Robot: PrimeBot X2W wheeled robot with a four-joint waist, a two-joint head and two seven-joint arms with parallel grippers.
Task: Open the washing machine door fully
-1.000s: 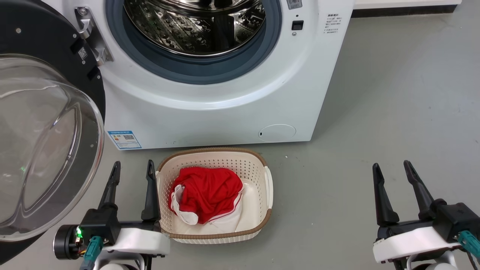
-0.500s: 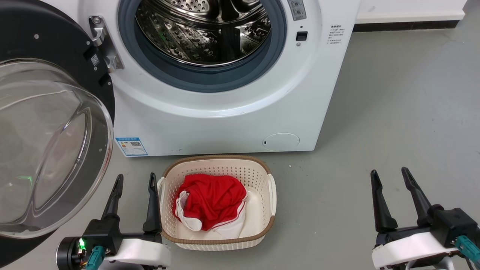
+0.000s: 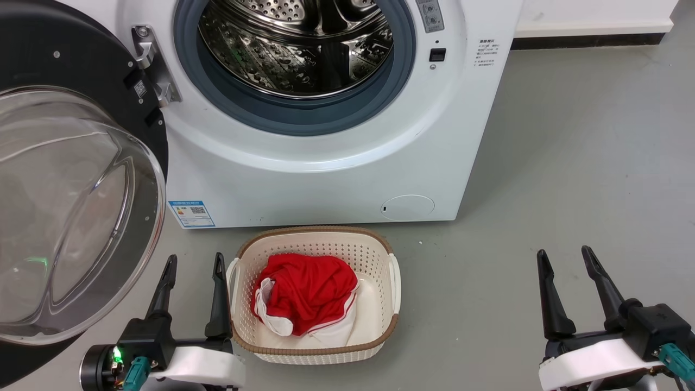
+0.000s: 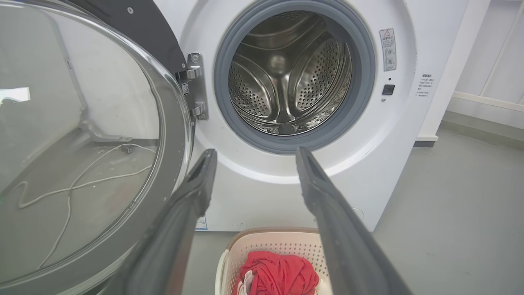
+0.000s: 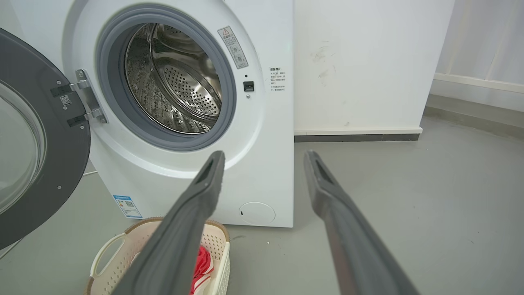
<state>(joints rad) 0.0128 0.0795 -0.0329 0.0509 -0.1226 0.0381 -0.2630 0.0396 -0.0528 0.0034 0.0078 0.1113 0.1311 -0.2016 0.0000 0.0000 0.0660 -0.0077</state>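
Observation:
The washing machine door stands swung wide to the left on its hinge, its black ring framing a bulging clear glass bowl. The door takes up the left of the left wrist view and the left edge of the right wrist view. The white washing machine shows its steel drum inside a grey rubber rim. My left gripper is open at lower left, between the glass bowl and the basket, touching nothing. At lower right, over bare floor, my right gripper stands open and holds nothing.
A cream perforated basket with a brown rim sits on the grey floor in front of the machine, holding red and white clothing. A white wall with a dark skirting runs behind at the right. A white cable shows through the glass.
The head camera has tilted, so the whole scene sits slightly lower and to the right than a second ago. Door and grippers keep their places relative to one another.

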